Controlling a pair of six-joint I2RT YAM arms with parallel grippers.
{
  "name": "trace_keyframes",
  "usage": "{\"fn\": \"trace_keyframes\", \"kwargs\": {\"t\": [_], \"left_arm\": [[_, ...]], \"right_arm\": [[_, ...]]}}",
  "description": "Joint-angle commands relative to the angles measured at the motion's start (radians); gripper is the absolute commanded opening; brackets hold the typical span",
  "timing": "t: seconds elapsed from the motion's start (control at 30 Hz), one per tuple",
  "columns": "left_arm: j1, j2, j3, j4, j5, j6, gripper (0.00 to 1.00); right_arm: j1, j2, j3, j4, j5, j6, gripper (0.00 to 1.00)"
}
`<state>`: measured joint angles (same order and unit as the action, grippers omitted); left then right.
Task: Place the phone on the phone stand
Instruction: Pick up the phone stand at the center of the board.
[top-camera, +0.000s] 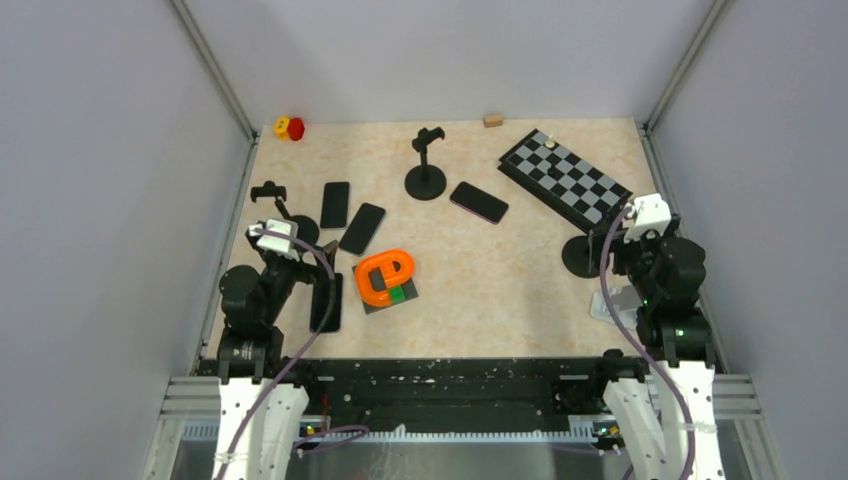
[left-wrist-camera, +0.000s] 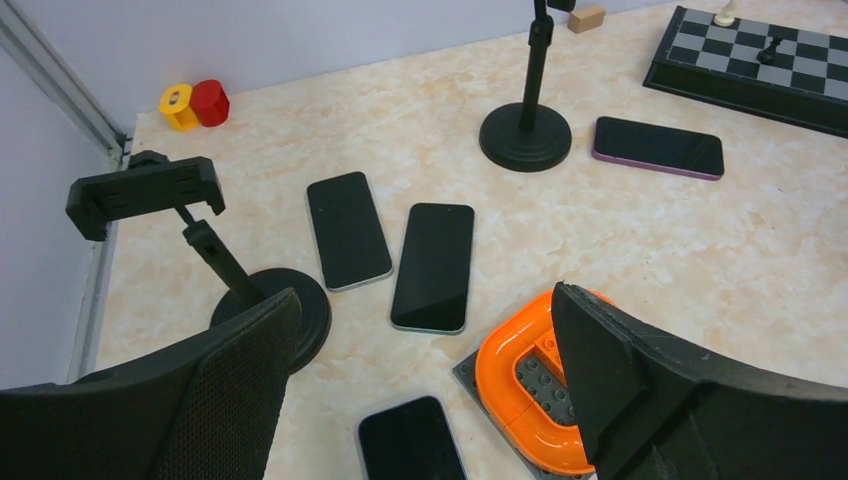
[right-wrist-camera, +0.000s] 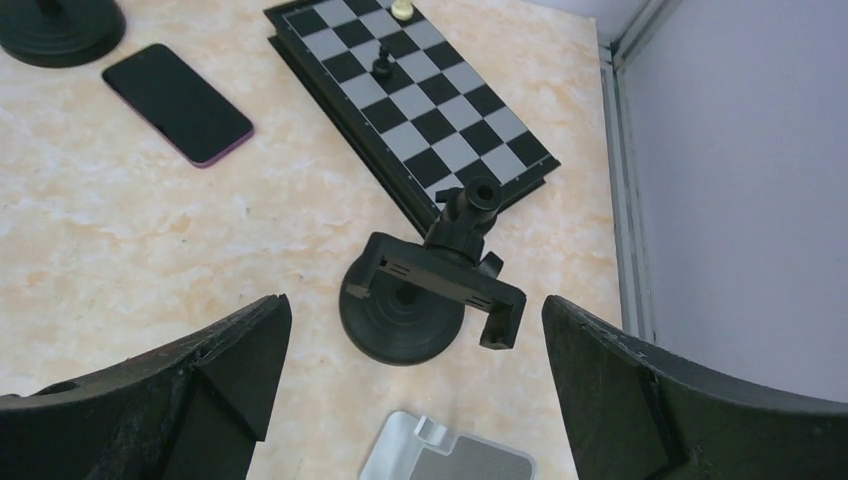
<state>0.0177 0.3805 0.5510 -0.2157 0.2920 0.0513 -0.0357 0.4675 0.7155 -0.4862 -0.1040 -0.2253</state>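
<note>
A robotics lab is suggested: a bench (top-camera: 500, 300) is enclosed by plain grey panels (top-camera: 100, 200) and aluminium rails (top-camera: 210, 65), with arms (top-camera: 250, 300) bolted at its edge.

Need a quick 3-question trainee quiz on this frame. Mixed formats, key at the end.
1. How many phones lie flat on the table in the top view?
2. True or false: a phone already sits in a stand's clamp.
3. The purple-edged phone lies between which two things?
A: centre stand and chessboard
B: orange loop and red block
C: wooden block and yellow block
Key: 1: four. 2: false. 3: A.
</note>
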Motion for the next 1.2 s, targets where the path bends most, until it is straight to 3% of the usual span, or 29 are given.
{"fn": "trace_keyframes", "kwargs": {"t": [0.0,0.17,0.33,0.53,0.73,0.9,1.03,1.17], "left_arm": [[0.005,0.024,0.050,-0.022,0.066,0.000,0.99],[0.005,0.026,0.045,-0.027,0.107,0.003,0.99],[0.005,0.026,0.037,-0.024,0.131,0.011,0.99],[0.006,0.026,0.029,-0.026,0.156,0.024,0.99],[0.006,0.024,0.027,-0.044,0.217,0.051,0.99],[0.005,0.024,0.036,-0.071,0.261,0.075,0.99],[0.005,0.025,0.037,-0.080,0.279,0.088,0.99],[0.005,0.024,0.034,-0.085,0.298,0.099,0.99]], "right_arm": [[0.007,0.089,0.110,-0.032,0.097,-0.019,0.99],[0.007,0.165,0.165,-0.122,0.178,-0.102,0.96],[0.007,0.167,0.206,-0.228,0.146,-0.178,0.96],[0.007,0.157,0.250,-0.354,-0.069,-0.235,0.95],[0.007,0.138,0.236,-0.356,-0.148,-0.267,0.95],[0.007,0.125,0.231,-0.307,-0.088,-0.258,0.95],[0.007,0.140,0.235,-0.295,0.052,-0.258,0.94],[0.007,0.199,0.215,-0.277,0.204,-0.294,0.85]]}}
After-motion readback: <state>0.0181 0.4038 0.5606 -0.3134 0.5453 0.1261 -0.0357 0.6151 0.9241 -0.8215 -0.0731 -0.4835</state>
